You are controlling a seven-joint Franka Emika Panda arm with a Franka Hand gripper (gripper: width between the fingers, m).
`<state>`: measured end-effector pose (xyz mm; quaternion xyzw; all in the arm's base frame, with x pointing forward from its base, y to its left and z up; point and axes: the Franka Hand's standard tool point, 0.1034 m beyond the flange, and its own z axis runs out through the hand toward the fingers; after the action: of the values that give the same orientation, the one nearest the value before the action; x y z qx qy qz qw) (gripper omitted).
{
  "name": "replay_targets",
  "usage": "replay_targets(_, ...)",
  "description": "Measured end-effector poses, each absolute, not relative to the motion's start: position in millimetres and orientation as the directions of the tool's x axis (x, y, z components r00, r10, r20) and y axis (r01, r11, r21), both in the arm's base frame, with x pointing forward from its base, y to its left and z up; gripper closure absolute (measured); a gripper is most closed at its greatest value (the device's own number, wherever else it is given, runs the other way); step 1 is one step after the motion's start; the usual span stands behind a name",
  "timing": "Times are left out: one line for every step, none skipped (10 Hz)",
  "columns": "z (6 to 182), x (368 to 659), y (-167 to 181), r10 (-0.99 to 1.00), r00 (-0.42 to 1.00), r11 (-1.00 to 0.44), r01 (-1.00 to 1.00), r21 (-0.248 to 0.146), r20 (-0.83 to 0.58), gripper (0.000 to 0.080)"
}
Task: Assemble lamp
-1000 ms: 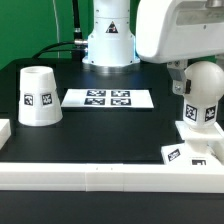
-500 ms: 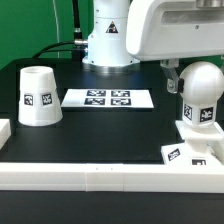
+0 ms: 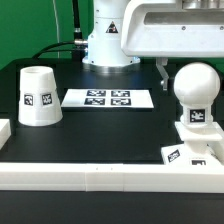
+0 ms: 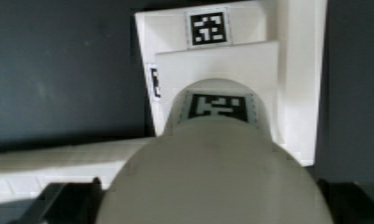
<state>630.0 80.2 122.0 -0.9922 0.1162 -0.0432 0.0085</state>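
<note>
Round goes the wrist: its white housing turns above the bulb, leaving the whole ball on show in the exterior view. The gripper (image 4: 210,200) hangs right above that bulb (image 3: 195,83), jaws closed on it. In the wrist view the dark fingers (image 4: 68,198) sit out at either side of the rounded white top, pressed against it. One dark finger shows in the exterior view too, against the ball on the exterior view's left.

The bulb stands upright, neck down, on the squat base (image 3: 205,145), with a square tag on the neck facing the camera and another on the base's slanted face. Whether the neck is fully seated I can't tell. Base and bulb sit at the exterior view's right, just behind the long white rail (image 3: 100,172) running along the front of the black table (image 3: 110,130).

Moving out, the marker board (image 3: 108,98) lies flat mid-table. Well away at the exterior view's left, the shade (image 3: 38,97) stands alone, narrow end up, tag to the front.
</note>
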Motion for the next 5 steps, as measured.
replay_targets(121.9,629.2,81.2,-0.331,0.941,-0.944,-0.329,-0.032,0.076,0.0220)
replay_targets(121.3,626.7,83.4,-0.464,0.884,-0.886,-0.463,-0.039,0.055,0.0220)
replay_targets(121.1,625.5,84.5,-0.522,0.852,-0.853,-0.520,-0.041,0.044,0.0220)
replay_targets(121.0,624.6,85.3,-0.594,0.804,-0.805,-0.592,-0.046,0.030,0.0220)
replay_targets(121.0,623.4,86.5,-0.663,0.749,-0.748,-0.661,-0.050,0.013,0.0220)
